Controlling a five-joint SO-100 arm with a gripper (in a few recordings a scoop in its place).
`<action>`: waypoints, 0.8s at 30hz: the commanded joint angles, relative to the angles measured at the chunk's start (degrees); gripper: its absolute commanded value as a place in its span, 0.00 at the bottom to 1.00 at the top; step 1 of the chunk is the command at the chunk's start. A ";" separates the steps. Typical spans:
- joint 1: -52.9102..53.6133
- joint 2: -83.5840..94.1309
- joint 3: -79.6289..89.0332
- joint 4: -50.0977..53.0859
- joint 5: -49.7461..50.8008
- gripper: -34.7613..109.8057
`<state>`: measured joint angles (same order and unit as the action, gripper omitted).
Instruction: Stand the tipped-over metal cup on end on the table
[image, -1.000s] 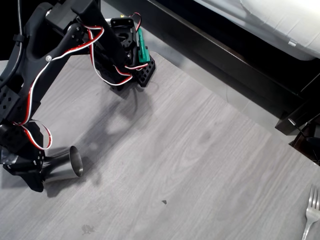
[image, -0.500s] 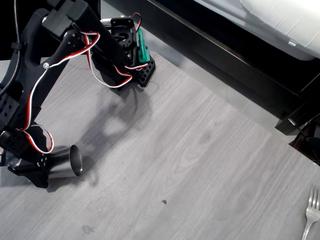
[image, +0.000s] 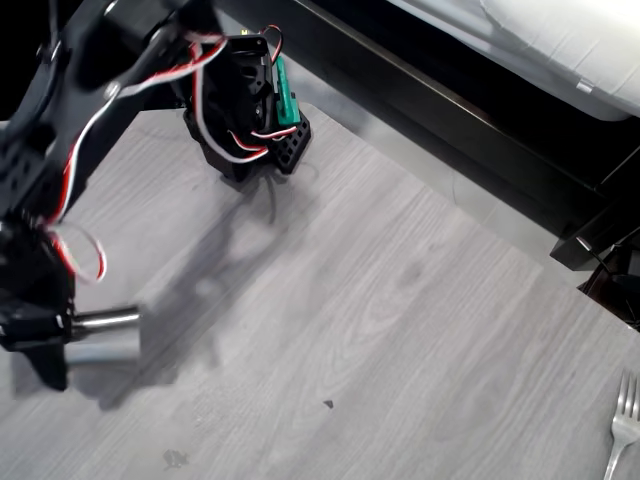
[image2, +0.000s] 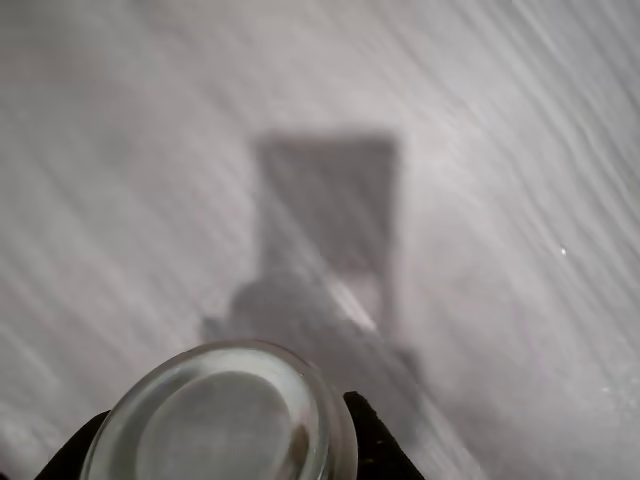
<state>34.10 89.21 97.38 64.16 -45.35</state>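
Note:
The metal cup (image: 105, 335) lies on its side at the left of the table (image: 400, 300) in the overhead view, blurred by motion, its mouth facing right. My gripper (image: 72, 338) is shut on its closed end from the left. A shadow under the cup suggests it hangs a little above the tabletop. In the wrist view the cup (image2: 220, 415) sits at the bottom edge between my black fingers (image2: 372, 440), its round end facing the camera, and its shadow falls on the wood grain ahead.
The arm's black base with a green part (image: 262, 115) stands at the table's far edge, left of centre. A silver fork (image: 622, 425) lies at the right edge. A black furniture frame (image: 450, 110) runs along the table's far side.
The arm has swung up and left with the cup in its grip. The cup has shifted left, is now blurred, and no longer shows its open rim.

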 joint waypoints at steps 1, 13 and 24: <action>-4.39 23.99 14.50 -14.94 -6.33 0.24; -16.52 58.10 59.15 -54.23 -19.51 0.24; -20.13 39.46 67.68 -96.33 -29.53 0.24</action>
<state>15.29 137.55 165.41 -16.00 -72.33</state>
